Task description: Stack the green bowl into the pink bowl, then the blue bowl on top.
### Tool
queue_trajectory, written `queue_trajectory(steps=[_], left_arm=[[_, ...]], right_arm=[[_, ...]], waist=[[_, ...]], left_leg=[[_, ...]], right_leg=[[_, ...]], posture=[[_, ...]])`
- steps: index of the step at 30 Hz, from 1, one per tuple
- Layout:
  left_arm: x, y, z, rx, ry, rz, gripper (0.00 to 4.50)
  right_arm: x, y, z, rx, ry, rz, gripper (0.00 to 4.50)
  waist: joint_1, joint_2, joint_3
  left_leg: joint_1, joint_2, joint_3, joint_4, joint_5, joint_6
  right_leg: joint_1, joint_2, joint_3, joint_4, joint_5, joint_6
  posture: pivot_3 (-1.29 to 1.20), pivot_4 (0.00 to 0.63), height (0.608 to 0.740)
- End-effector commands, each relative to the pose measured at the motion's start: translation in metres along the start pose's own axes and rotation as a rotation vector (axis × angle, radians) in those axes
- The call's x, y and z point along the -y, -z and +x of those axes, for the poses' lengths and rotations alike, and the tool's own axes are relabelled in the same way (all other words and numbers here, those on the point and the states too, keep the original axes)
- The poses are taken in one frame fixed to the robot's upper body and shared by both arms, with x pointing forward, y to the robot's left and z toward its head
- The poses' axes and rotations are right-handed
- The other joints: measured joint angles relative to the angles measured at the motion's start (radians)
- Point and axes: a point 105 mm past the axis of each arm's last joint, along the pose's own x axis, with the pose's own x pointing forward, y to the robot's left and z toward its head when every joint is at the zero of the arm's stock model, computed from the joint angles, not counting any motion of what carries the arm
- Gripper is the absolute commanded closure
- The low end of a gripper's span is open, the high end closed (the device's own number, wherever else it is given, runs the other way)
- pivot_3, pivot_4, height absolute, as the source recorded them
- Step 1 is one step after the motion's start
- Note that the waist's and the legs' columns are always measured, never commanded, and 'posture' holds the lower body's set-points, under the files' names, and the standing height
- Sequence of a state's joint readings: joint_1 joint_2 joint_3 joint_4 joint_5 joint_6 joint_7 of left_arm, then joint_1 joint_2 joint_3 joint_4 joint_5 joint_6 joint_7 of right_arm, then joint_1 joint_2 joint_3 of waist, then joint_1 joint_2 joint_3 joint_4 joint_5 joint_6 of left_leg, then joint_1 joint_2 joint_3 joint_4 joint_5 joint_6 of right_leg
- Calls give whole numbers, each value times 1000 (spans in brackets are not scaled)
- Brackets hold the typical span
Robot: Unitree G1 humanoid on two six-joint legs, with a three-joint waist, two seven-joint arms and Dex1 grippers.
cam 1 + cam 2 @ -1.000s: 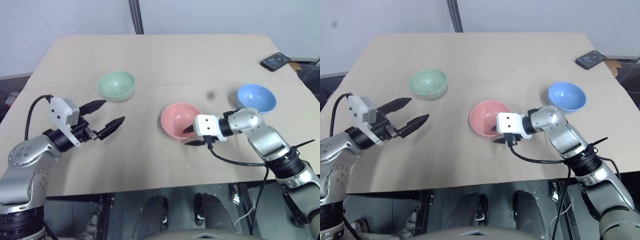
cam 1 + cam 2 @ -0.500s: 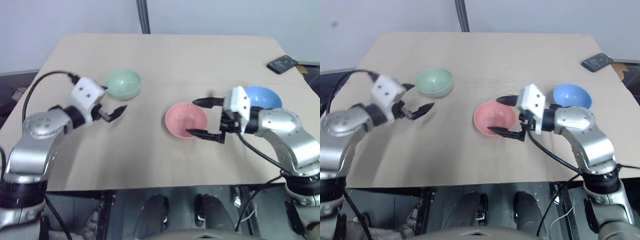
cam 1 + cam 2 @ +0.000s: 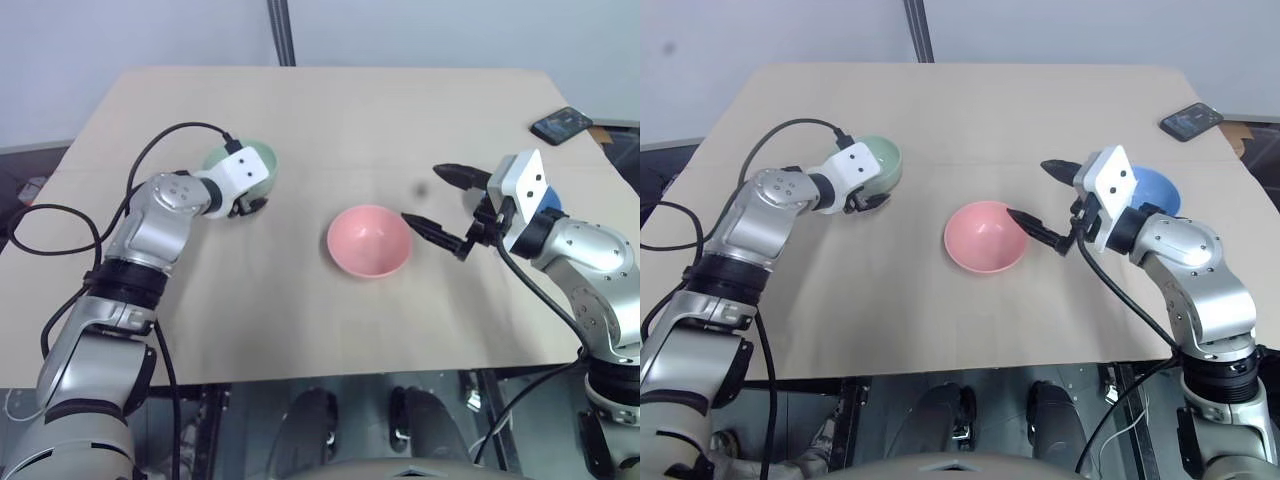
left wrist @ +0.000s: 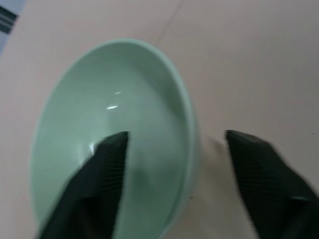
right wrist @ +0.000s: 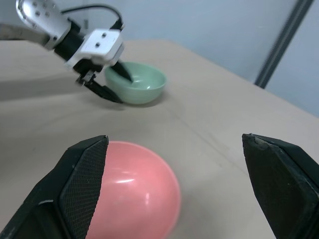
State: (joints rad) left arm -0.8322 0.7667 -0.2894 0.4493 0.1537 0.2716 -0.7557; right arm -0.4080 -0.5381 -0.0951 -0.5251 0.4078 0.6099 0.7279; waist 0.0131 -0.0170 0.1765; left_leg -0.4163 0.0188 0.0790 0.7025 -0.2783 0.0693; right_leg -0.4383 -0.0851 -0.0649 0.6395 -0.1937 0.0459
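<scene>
- Head views are showing the pink bowl [image 3: 369,240] sitting upright near the middle of the table [image 3: 330,120], nearest of the three bowls, with nothing inside it.
- Just to its right, the right gripper [image 3: 440,202] is hanging above the table with its forearm bent in from the right edge; it is pointing roughly level toward the left, fingers spread wide and holding nothing, the lower fingertip [image 3: 412,220] sitting just beside the pink bowl's rim.
- Behind that gripper's white housing, the blue bowl [image 3: 1157,187] is resting on the table, mostly hidden.
- Farther back on the left, the left arm is reaching forward with its elbow bent and a black cable [image 3: 170,135] looping over it.
- Its left gripper [image 4: 174,142] is tilting down at the green bowl [image 4: 114,129], partly spread, one finger [image 4: 107,164] dipping inside the bowl and the other outside, straddling the rim; whether the fingers are pressing the wall I cannot tell.
- At the table's far right corner a phone [image 3: 562,123] is lying flat.
</scene>
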Motion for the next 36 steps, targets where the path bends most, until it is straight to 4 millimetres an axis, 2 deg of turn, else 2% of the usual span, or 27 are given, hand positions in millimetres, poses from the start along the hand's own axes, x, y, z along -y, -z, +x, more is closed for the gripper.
queue_trajectory(steps=[1,2,4,7,9,12,15,19,22,25,28,29,30,32,33,36], left_arm=[[-8,-10,-1,28,-10,37,3184],[-7,-10,0,34,-2,35,3895],[-5,-18,-1,76,22,27,4434],[2,-42,-8,197,83,6,4434],[15,-67,-21,325,161,33,4434],[50,-112,-51,561,318,145,4434],[78,-143,-78,795,436,207,4434],[110,-151,-93,877,637,327,4434],[116,-149,-96,900,731,387,4434],[113,-143,-91,854,784,373,3358],[110,-136,-87,817,771,387,2053],[109,-135,-85,810,762,387,1834],[107,-134,-84,806,747,385,1145],[101,-137,-83,817,682,368,277],[95,-140,-83,841,627,350,64],[76,-150,-89,939,520,123,64]], right_arm=[[0,-17,-7,55,19,-34,0],[0,-17,-7,58,21,-30,0],[0,-17,-8,60,26,-25,0],[3,-16,-10,55,43,-23,0],[6,-14,-13,46,64,-26,0],[14,-9,-22,25,122,-31,0],[21,-4,-31,-3,182,-46,0],[25,0,-35,-25,228,-67,0],[26,4,-39,-45,257,-79,0],[27,7,-43,-57,285,-72,0],[28,14,-47,-83,301,-68,0],[29,16,-48,-94,307,-69,0],[32,20,-49,-114,318,-71,0],[40,30,-52,-163,346,-79,0],[45,37,-53,-200,364,-85,0],[63,56,-55,-293,404,-104,0]], waist=[[0,0,0],[0,0,0],[0,0,0],[2,0,0],[2,-1,0],[0,-1,0],[2,0,0],[0,0,0],[-2,0,0],[0,0,0],[1,0,0],[1,0,0],[1,0,0],[1,0,0],[1,0,0],[0,0,0]], left_leg=[[0,0,0,0,0,0],[0,1,0,0,0,0],[0,2,0,0,0,0],[0,2,0,0,0,0],[-1,2,-1,1,0,0],[-1,2,-1,1,0,1],[-1,3,-1,1,0,1],[0,2,-1,2,0,1],[2,2,1,2,0,1],[2,2,1,2,0,1],[2,2,1,2,0,1],[1,2,1,2,0,1],[1,2,1,2,-1,1],[1,2,0,2,-1,1],[1,2,0,2,-1,1],[1,2,0,2,-1,1]], right_leg=[[0,0,0,0,0,0],[0,0,0,0,0,0],[0,0,0,0,0,0],[0,0,0,0,0,0],[0,-1,0,0,0,0],[0,-1,0,0,0,0],[0,-1,0,0,0,0],[1,-1,0,1,0,0],[1,1,2,2,0,0],[1,1,2,2,0,0],[1,1,2,1,0,0],[1,0,2,1,0,0],[1,0,2,1,0,0],[1,0,2,1,0,0],[1,0,2,1,0,0],[1,0,2,1,0,0]], posture=[[0,150,740],[0,150,740],[0,150,740],[0,150,740],[0,150,740],[0,150,740],[0,150,740],[0,150,740],[0,150,740],[0,150,740],[0,150,740],[0,150,740],[0,150,740],[0,150,740],[0,150,740],[0,150,740]])
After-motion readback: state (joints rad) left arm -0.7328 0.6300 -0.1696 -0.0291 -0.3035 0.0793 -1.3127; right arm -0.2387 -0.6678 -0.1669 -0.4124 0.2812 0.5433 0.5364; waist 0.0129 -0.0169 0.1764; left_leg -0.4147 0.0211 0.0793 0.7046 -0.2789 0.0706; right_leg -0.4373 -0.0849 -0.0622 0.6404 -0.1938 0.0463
